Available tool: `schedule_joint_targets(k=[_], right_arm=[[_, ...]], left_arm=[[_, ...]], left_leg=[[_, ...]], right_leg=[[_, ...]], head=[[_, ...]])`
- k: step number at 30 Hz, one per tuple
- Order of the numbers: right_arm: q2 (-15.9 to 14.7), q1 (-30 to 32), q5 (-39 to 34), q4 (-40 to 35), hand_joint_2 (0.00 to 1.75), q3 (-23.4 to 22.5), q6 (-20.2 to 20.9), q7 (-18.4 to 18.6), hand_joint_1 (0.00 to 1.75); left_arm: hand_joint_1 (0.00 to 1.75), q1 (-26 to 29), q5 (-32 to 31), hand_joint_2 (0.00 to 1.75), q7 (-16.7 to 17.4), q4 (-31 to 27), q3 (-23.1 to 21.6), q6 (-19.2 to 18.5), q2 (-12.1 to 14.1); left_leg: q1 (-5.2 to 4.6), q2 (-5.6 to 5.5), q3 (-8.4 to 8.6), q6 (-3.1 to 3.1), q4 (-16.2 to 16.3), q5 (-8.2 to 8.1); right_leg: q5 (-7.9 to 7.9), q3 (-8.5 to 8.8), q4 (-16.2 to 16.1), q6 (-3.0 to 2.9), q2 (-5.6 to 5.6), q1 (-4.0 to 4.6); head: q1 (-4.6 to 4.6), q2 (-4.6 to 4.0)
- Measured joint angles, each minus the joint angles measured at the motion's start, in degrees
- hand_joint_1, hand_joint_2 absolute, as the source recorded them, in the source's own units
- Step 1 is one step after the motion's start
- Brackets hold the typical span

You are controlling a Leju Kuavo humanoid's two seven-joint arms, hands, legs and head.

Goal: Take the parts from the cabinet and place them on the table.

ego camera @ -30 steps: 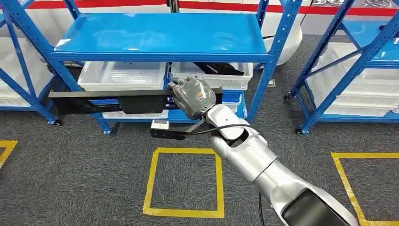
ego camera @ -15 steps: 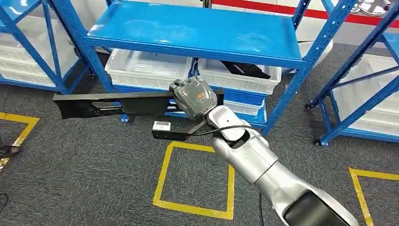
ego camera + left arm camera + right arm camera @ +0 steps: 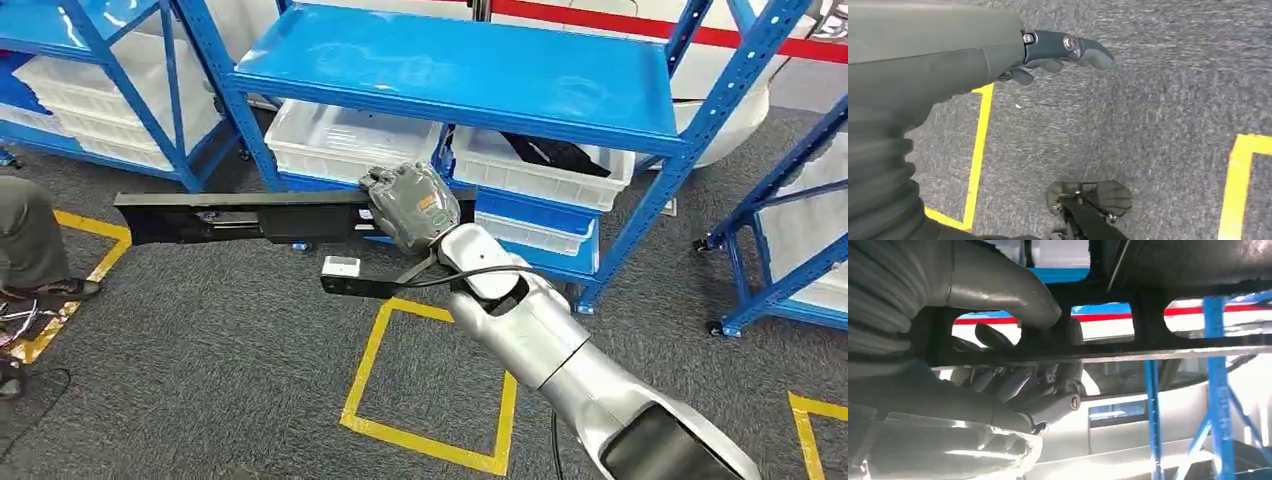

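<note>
Head view: right hand (image 3: 412,205) clamps a long black part (image 3: 240,217), held level in the air in front of the blue rack (image 3: 470,75). Left wrist view: left hand (image 3: 1058,52) hangs over grey carpet (image 3: 1158,90), fingers loosely curled, apparently holding nothing. Right wrist view: thumb and fingers (image 3: 1013,380) wrap the part's edge.
</note>
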Motion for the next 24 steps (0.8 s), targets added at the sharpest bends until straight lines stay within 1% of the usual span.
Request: schedule_joint_targets(k=[1, 2, 3, 4, 5, 6, 7, 8, 9, 10, 11, 12, 13, 14, 15, 16, 17, 18, 19, 20, 21, 23, 24], right_arm=[[0.0, 0.14, 0.13, 0.0, 1.75, 0.0, -0.02, 0.07, 1.75], [0.06, 0.16, 0.22, 0.0, 1.75, 0.04, -0.04, 0.07, 1.75], [0.15, 0.09, 0.33, -0.02, 1.75, 0.04, -0.07, 0.07, 1.75], [0.24, 0.04, 0.37, -0.02, 1.75, 0.0, -0.07, 0.09, 1.75], [0.28, -0.03, 0.42, -0.02, 1.75, -0.04, -0.07, 0.11, 1.75], [0.35, -0.03, 0.44, -0.02, 1.75, -0.05, -0.07, 0.13, 1.75], [0.42, -0.02, 0.44, 0.0, 1.75, -0.04, -0.07, 0.13, 1.75], [0.52, 0.01, 0.44, 0.0, 1.75, -0.05, -0.05, 0.13, 1.75], [0.7, -0.02, 0.46, -0.02, 1.75, -0.07, -0.07, 0.13, 1.75], [0.72, 0.01, 0.53, -0.02, 1.75, -0.09, -0.07, 0.13, 1.75], [0.81, -0.15, 0.53, 0.0, 1.75, -0.09, -0.07, 0.13, 1.75], [0.77, -0.18, 0.55, 0.0, 1.75, -0.09, -0.05, 0.11, 1.75], [0.66, -0.07, 0.59, 0.06, 1.75, -0.09, -0.05, 0.09, 1.75], [0.57, 0.15, 0.61, 0.13, 1.75, -0.04, -0.04, 0.04, 1.75], [0.52, 0.32, 0.7, 0.26, 1.75, 0.02, -0.04, 0.04, 1.75], [0.52, 0.44, 0.79, 0.3, 1.75, 0.07, -0.02, 0.04, 1.75], [0.55, 0.44, 0.88, 0.28, 1.75, 0.09, -0.02, 0.02, 1.75], [0.66, 0.41, 0.94, 0.28, 1.75, 0.09, -0.02, 0.0, 1.75], [0.74, 0.37, 0.98, 0.28, 1.75, 0.09, 0.0, -0.09, 1.75], [0.83, 0.38, 1.05, 0.31, 1.75, 0.09, 0.02, -0.11, 1.75], [1.01, 0.33, 1.12, 0.31, 1.75, 0.11, 0.07, -0.22, 1.75], [1.07, 0.32, 1.14, 0.31, 1.75, 0.15, 0.15, -0.28, 1.75], [1.16, 0.29, 1.2, 0.31, 1.75, 0.2, 0.18, -0.28, 1.75]], left_arm=[[0.0, 0.0, 0.0, 1.75, 0.04, 0.0, 0.02, 0.0, 0.0], [0.0, 0.0, -0.15, 1.75, 0.13, 0.0, 0.07, 0.0, 0.02], [0.0, -0.02, -0.22, 1.75, 0.15, 0.0, 0.11, -0.04, 0.11], [0.0, -0.07, -0.24, 1.75, 0.31, 0.0, 0.15, -0.07, 0.18], [0.0, -0.16, -0.26, 1.75, 0.37, 0.0, 0.15, -0.17, 0.18], [0.0, -0.16, -0.26, 1.75, 0.37, 0.0, 0.2, -0.37, 0.17], [0.0, -0.12, -0.26, 1.75, 0.35, 0.0, 0.26, -0.59, 0.17], [0.0, -0.11, -0.24, 1.75, 0.33, 0.0, 0.37, -0.68, 0.18], [0.0, -0.13, -0.22, 1.75, 0.31, 0.0, 0.39, -0.7, 0.17], [0.0, -0.1, -0.22, 1.75, 0.29, 0.0, 0.39, -0.88, 0.11], [0.0, -0.18, -0.2, 1.75, 0.29, 0.0, 0.42, -0.94, 0.13], [0.0, -0.22, -0.2, 1.75, 0.29, 0.0, 0.42, -1.03, 0.15], [0.0, -0.25, -0.2, 1.75, 0.31, 0.0, 0.42, -1.03, 0.15], [0.0, -0.23, -0.18, 1.75, 0.33, 0.0, 0.42, -1.03, 0.15], [0.0, -0.17, -0.13, 1.75, 0.35, 0.0, 0.44, -1.03, 0.15], [0.0, -0.07, -0.11, 1.75, 0.33, 0.0, 0.44, -1.03, 0.13], [0.0, -0.03, 0.0, 1.75, 0.29, 0.0, 0.44, -1.03, 0.07], [0.0, -0.04, 0.15, 1.75, 0.22, 0.0, 0.44, -1.01, 0.02], [0.0, -0.06, 0.2, 1.75, 0.09, 0.0, 0.46, -1.01, 0.02], [0.0, -0.07, 0.2, 1.75, 0.02, 0.0, 0.48, -0.96, 0.02], [0.0, -0.06, 0.2, 1.75, -0.04, 0.0, 0.53, -0.92, 0.02], [0.0, 0.11, 0.22, 1.75, -0.04, 0.0, 0.66, -0.85, 0.02], [0.0, 0.2, 0.2, 1.75, -0.04, 0.0, 0.8, -0.83, 0.02]], left_leg=[[0.03, 0.08, 1.19, 0.05, -2.0, 1.44], [0.03, 0.37, 3.35, 0.2, -5.84, 3.37], [0.0, 1.4, 6.94, 0.52, -12.25, 6.0], [-0.2, 3.45, 9.46, 0.89, -17.06, 6.79], [-0.94, 3.89, 9.73, 1.28, -17.41, 6.42], [-0.94, 2.9, 9.46, 1.71, -17.59, 6.63], [-0.99, 2.53, 9.35, 1.83, -17.6, 6.64], [-1.08, 1.95, 9.2, 2.05, -17.63, 6.72], [-0.86, 1.42, 9.42, 2.64, -18.38, 7.15], [-0.48, 1.0, 9.76, 3.07, -18.82, 7.5], [-0.33, 0.58, 9.66, 3.61, -18.97, 7.85], [-0.38, -0.02, 9.48, 3.69, -18.98, 7.88], [-0.37, -0.71, 9.33, 3.75, -18.98, 7.94], [-0.36, -1.45, 9.23, 3.77, -18.98, 7.99], [-0.32, -2.18, 9.16, 3.65, -18.96, 8.07], [-0.28, -2.9, 9.14, 3.5, -18.95, 8.17], [-0.2, -3.63, 9.14, 3.36, -18.91, 8.25], [-0.09, -4.37, 9.14, 3.13, -18.85, 8.34], [0.01, -5.09, 9.1, 2.76, -18.81, 8.43], [-0.38, -5.55, 8.84, 2.2, -18.58, 8.45], [-0.29, -5.99, 8.59, 1.89, -18.61, 8.52], [0.17, -6.54, 8.23, 1.15, -18.99, 8.97], [0.37, -6.88, 8.12, 0.71, -19.16, 9.21]], right_leg=[[-0.05, 0.01, 0.02, -0.05, -0.57, 0.08], [-0.09, 0.05, 0.03, -0.06, -0.99, 0.12], [-0.14, 0.14, 0.04, -0.07, -1.46, 0.24], [-0.31, 0.25, 0.04, 0.09, -1.84, 0.45], [-0.36, 0.02, 0.09, 0.23, -2.18, 1.21], [-0.39, -0.03, 0.13, 0.36, -2.48, 1.25], [-0.46, -0.01, 0.03, 0.56, -2.95, 1.25], [-0.38, 0.04, -0.16, 0.76, -3.43, 1.21], [-0.58, 0.32, -0.09, 1.15, -3.87, 1.71], [-1.37, -0.78, 0.91, 1.35, -2.2, 1.21], [-2.95, -1.73, 3.55, 1.01, -0.37, 1.13], [-4.82, -3.62, 7.82, 0.69, 0.75, 0.85], [-6.9, -6.2, 13.27, 0.5, 1.28, 0.58], [-8.18, -8.28, 17.47, 0.64, 1.49, 0.47], [-8.31, -9.12, 19.02, 1.05, 1.55, 0.32], [-7.4, -8.43, 17.51, 1.67, 1.56, 0.13], [-5.65, -6.53, 13.72, 2.35, 1.62, -0.07], [-3.32, -3.73, 7.98, 3.04, 2.08, -0.49], [-1.28, -0.83, 2.14, 3.56, 3.89, -1.01], [-1.27, -0.56, 0.63, 3.31, 4.86, -1.01], [-0.87, -0.33, 0.42, 2.81, 4.21, -0.97], [-0.7, -0.46, 0.71, 2.17, 3.63, -0.39], [-0.53, -0.47, 0.71, 1.8, 3.27, -0.37]], head=[[-0.04, 0.0], [-0.06, 0.0], [-0.04, 0.0], [-0.06, 0.0], [0.04, 0.0], [0.18, 0.0], [0.04, 0.0], [0.18, 0.0], [0.07, 0.0], [0.22, 0.0], [0.2, 0.0], [0.44, 0.0], [0.37, 0.0], [0.44, 0.0], [0.44, 0.0], [0.44, 0.0], [0.44, 0.0], [0.42, 0.0], [0.48, 0.0], [0.48, 0.0], [0.44, 0.0], [0.42, 0.0], [0.46, 0.0]])
